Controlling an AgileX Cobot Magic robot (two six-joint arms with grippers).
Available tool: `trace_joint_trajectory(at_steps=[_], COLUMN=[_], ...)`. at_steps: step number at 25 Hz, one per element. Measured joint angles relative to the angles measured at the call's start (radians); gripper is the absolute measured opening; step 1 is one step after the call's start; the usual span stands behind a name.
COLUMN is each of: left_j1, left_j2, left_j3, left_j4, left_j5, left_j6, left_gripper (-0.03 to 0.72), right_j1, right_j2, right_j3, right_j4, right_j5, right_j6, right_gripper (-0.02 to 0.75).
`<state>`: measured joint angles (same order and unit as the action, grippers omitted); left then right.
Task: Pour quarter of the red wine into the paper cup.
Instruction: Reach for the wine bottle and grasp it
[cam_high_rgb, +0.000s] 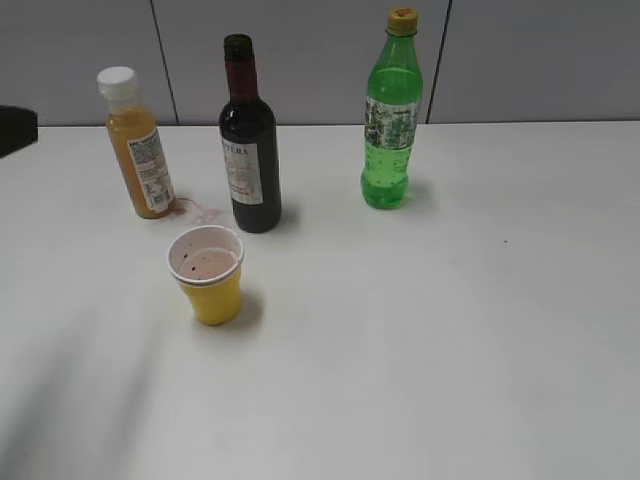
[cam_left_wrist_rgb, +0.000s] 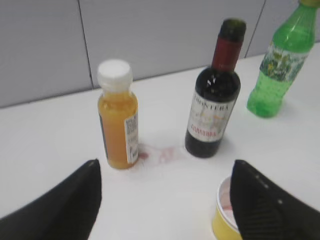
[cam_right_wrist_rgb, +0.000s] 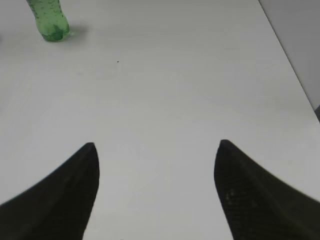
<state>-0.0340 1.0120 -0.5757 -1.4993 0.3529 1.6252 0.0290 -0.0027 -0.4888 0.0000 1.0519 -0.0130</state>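
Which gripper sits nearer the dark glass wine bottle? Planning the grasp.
Left. The left gripper faces the dark glass wine bottle just ahead; the right gripper sees only the green soda bottle.

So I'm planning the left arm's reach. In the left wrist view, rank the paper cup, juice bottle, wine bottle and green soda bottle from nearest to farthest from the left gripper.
1. Paper cup, nearest, right beside the right finger of the open left gripper.
2. Orange juice bottle, ahead on the left.
3. Wine bottle, ahead on the right, slightly farther back.
4. Green soda bottle, farthest, far right.
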Motion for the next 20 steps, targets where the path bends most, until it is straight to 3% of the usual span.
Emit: trace_joint_trajectory(at_steps=[8, 17, 20], left_j1=[-0.033, -0.112, -0.115], left_j2=[0.034, 0.034, 0.057], left_j3=[0.0, 0.0, -0.001], left_j4=[0.578, 1.309, 1.441], left_j5=[-0.111, -0.391, -0.478], left_j6=[-0.583, -1.387, -1.503], left_gripper=[0.592, 0.592, 0.592], right_j1=[0.0, 0.0, 0.0], right_j2=[0.0, 0.0, 0.0], right_j3=[0.0, 0.0, 0.0], right_j4=[0.0, 0.0, 0.0], right_j5=[0.0, 0.0, 0.0], right_j6=[0.0, 0.0, 0.0], right_gripper=[0.546, 0.546, 0.546])
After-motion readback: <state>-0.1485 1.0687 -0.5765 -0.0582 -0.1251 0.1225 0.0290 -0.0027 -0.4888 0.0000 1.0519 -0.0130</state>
